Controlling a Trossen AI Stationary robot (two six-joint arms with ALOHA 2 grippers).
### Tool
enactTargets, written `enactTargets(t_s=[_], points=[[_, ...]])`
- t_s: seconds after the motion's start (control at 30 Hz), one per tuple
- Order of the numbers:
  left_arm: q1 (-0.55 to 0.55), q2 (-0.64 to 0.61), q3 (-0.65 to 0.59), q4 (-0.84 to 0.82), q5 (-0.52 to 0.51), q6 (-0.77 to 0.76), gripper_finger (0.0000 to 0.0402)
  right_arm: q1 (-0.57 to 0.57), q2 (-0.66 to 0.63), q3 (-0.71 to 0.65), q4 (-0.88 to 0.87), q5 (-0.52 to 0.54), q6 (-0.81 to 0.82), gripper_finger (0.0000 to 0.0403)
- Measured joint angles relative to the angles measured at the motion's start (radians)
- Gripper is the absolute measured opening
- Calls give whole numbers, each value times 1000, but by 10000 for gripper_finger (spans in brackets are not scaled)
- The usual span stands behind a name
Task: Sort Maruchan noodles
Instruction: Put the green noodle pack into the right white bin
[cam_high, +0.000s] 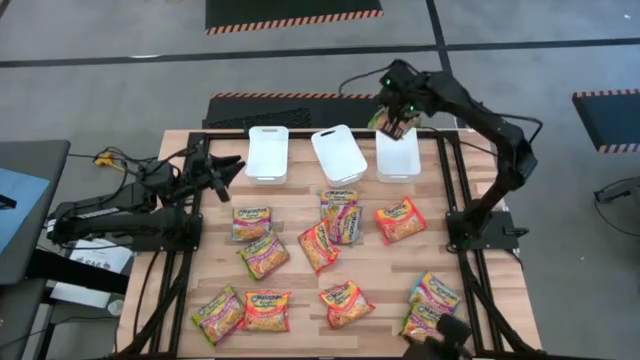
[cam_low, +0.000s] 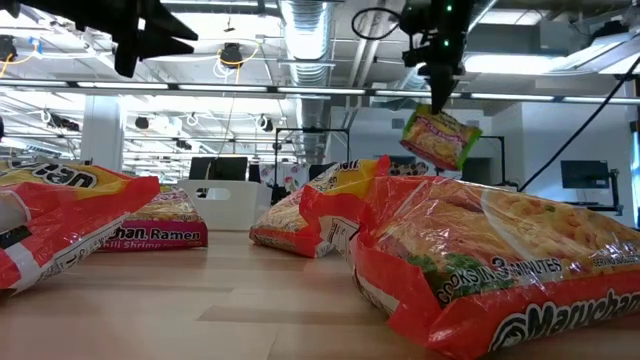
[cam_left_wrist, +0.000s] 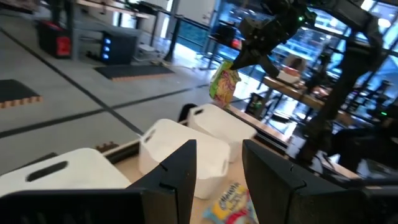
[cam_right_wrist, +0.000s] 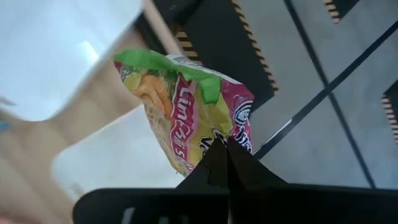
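With our right gripper (cam_high: 393, 122) pinched shut on a green-pink noodle packet (cam_low: 440, 136) hanging over the rightmost white bin (cam_high: 398, 162), we centre it above the opening before letting go, while our left gripper (cam_high: 226, 170) waits part-open near the left bin (cam_high: 267, 155).

In the low view we read "Maruchan" and "COOKS IN 3 MINUTES" on the nearest red packet (cam_low: 500, 270). A farther packet (cam_low: 160, 225) read "Ramen", with "Shrimp" under it. The packet at the left edge (cam_low: 60, 215) showed only "chan". In the right wrist view, the green-pink packet (cam_right_wrist: 186, 118) showed "Lim", partly hidden.
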Motion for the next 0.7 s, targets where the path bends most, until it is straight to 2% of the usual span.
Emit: enactTargets(t_s=[0.3, 0.7], points=[[0, 0, 0, -1, -59, 17, 114, -109, 54, 0, 37, -15, -127, 2], [0, 0, 0, -9, -82, 14, 114, -90, 170, 0, -11, -8, -199, 4]])
